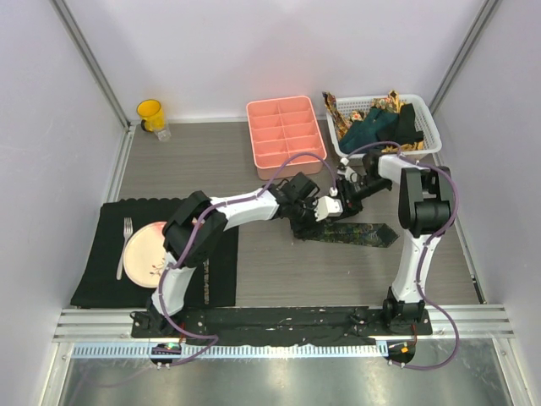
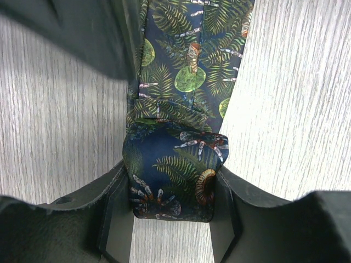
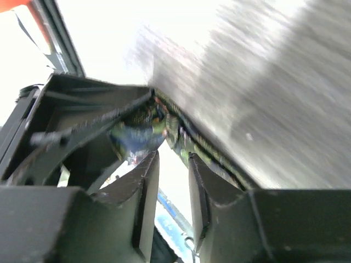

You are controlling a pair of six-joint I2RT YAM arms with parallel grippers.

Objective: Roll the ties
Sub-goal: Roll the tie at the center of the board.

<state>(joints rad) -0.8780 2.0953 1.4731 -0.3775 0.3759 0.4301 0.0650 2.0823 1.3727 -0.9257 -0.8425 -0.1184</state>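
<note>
dark patterned tie [image 1: 359, 233] part-rolled, roll held in the left jaws

the tie lay near the middle of the bench [image 1: 279, 275], its flat length running off to the right and ending in a point. the left gripper [image 1: 319, 210] reached across from the left and its jaws were closed on the rolled end [image 2: 173, 172], a snug bundle of navy cloth with ferns and green discs, pressed between both fingers [image 2: 116, 216]. from the roll the unrolled stretch ran away flat over the grey wood grain.

the right gripper [image 1: 348, 193] met the same spot from the far side. its wrist view was blurred: the jaws stood narrow with a thin gap, and the tie's edge passed just beyond their tips. whether they nipped the cloth could not be told.

at the far right a white basket [image 1: 427, 118] held the other ties [image 1: 376, 127], teal, black and gold-brown, heaped together. a pink compartment tray [image 1: 286, 135] sat just left of it and a yellow cup [image 1: 150, 112] stood in the far left corner. on the near left a black placemat [image 1: 97, 279] carried a plate [image 1: 144, 254] and a fork [image 1: 125, 245].
</note>
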